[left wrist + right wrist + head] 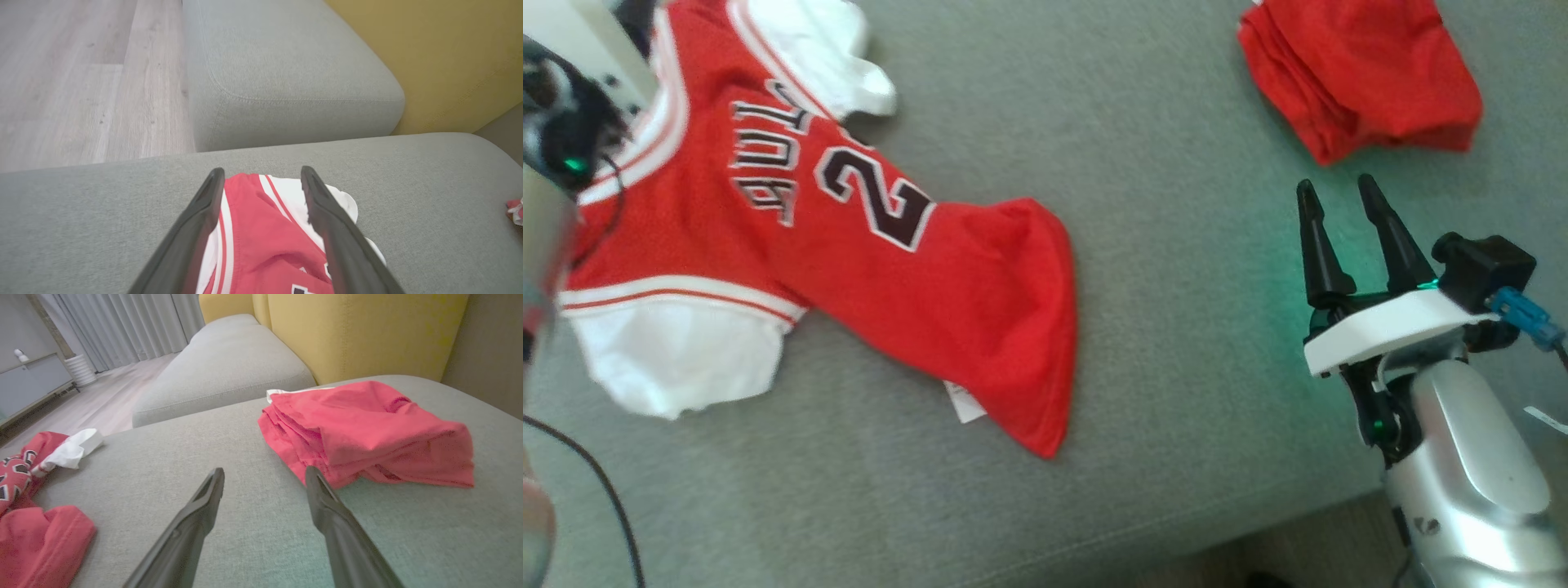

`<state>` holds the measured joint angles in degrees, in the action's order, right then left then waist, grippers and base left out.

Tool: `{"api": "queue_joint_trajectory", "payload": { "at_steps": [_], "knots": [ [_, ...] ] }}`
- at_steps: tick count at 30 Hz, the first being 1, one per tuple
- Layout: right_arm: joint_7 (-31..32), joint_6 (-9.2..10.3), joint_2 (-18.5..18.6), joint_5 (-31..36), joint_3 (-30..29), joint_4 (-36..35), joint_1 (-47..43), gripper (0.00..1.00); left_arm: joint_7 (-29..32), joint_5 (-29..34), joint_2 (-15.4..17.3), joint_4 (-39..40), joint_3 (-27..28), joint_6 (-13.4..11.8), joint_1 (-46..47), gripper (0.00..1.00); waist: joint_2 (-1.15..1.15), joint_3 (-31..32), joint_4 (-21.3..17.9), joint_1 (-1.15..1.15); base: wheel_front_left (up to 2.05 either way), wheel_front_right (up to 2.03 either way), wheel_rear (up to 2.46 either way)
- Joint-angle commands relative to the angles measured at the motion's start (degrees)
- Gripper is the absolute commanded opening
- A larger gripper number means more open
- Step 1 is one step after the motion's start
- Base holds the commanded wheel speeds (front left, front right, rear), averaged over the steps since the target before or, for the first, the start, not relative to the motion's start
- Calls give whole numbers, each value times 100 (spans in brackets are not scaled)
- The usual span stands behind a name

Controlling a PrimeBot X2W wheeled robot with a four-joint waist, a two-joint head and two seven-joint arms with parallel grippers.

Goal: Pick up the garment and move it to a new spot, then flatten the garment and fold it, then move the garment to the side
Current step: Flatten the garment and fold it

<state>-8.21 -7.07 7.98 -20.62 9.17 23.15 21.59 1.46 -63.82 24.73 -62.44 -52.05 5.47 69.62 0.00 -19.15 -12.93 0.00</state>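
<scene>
**Left jaws:** wide apart in the left wrist view. The two dark fingers (196,232) straddle the shoulder end of the jersey (261,237). Red cloth and white trim lie between and beneath them, and nothing is pinched. Whether the tips touch the fabric, I cannot tell. In the head view the left arm (568,122) is a blurred dark mass with a green light. The upper left edge cuts it off, and it covers the jersey's collar.

**Right jaws:** wide and empty, with the fingers (1319,253) over bare grey cushion (1176,269).

**Jersey:** spread on the cushion well to the left of the right jaws, lettered side up.
- A dark "2" reads clearly; the other characters are blurred.
- There is a white sleeve on each side, and the far one is clipped by the top edge.
- The hem end, the end nearer the right jaws, is rumpled and curled under.
- A small white tag (964,404) pokes out from beneath the hem.

**Folded red garment** (1364,73)**:** just ahead of the right jaws and apart from the tips. Its top is cut off in the head view. What kind of garment it is cannot be made out.

**Beyond the left jaws:** a second grey cushion (286,69), wood floor (81,81) and a yellow backrest (449,61).

**Cable:** a dark cable (605,490) crosses the lower left of the head view, with both ends out of frame.
</scene>
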Motion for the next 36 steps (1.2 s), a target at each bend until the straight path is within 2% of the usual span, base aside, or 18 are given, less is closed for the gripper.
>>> {"api": "queue_joint_trajectory", "payload": {
  "at_steps": [1, 5, 11, 14, 17, 20, 24, 27, 30, 31, 36],
  "knots": [
    [13, -42, 98, 1, 92, -147, -52, 100, -200, 97, 185, 174, 81, 41, 107, 100, 0, 364, 340, 0, 0, 0, 0],
    [84, -42, 146, 10, 27, -191, -248, 100, -819, 229, 181, 437, -14, 96, -271, 100, 0, 728, 665, 0, 0, 0, 0],
    [201, -42, 121, -6, -4, -282, -514, 100, -1115, 142, 251, 724, -29, 70, -1015, 100, 0, 1058, 997, 0, 0, 0, 0],
    [334, -42, 65, -68, 63, -356, -679, 100, -1268, 36, 343, 1033, 29, -26, -1464, 100, 0, 1209, 1145, 0, 0, 0, 0],
    [410, -42, 47, -107, 74, -421, -830, 100, -1512, 99, 496, 1534, 104, -329, -1911, 100, 0, 1340, 1260, 0, 0, 0, 0],
    [444, -42, 32, -101, 29, -481, -948, 100, -1633, 311, 690, 2327, 418, -868, -2437, 100, 0, 1436, 1328, 0, 0, 0, 0],
    [453, -42, 25, -80, -34, -575, -1080, 100, -1642, 1162, 802, 4010, 1560, -1768, -3573, 100, 0, 1491, 1373, 0, 0, 0, 0],
    [457, -42, 11, -64, -66, -645, -1176, 100, -1643, 1960, 631, 5161, 2323, -2237, -4630, 100, 0, 1485, 1388, 0, 0, 0, 0],
    [484, -42, -14, -59, -99, -684, -1245, 100, -1644, 2719, 293, 6072, 2884, -2476, -5589, 100, 0, 1479, 1392, 0, 0, 0, 0],
    [495, -42, -22, -57, -108, -700, -1256, 100, -1644, 2892, 174, 6255, 3028, -2485, -5861, 100, 0, 1474, 1397, 0, 0, 0, 0],
    [596, -42, -17, -55, -123, -761, -1272, 100, -1645, 3452, -359, 6637, 3442, -2200, -6568, 100, 0, 1483, 1491, 0, 0, 0, 0]
  ]
}}
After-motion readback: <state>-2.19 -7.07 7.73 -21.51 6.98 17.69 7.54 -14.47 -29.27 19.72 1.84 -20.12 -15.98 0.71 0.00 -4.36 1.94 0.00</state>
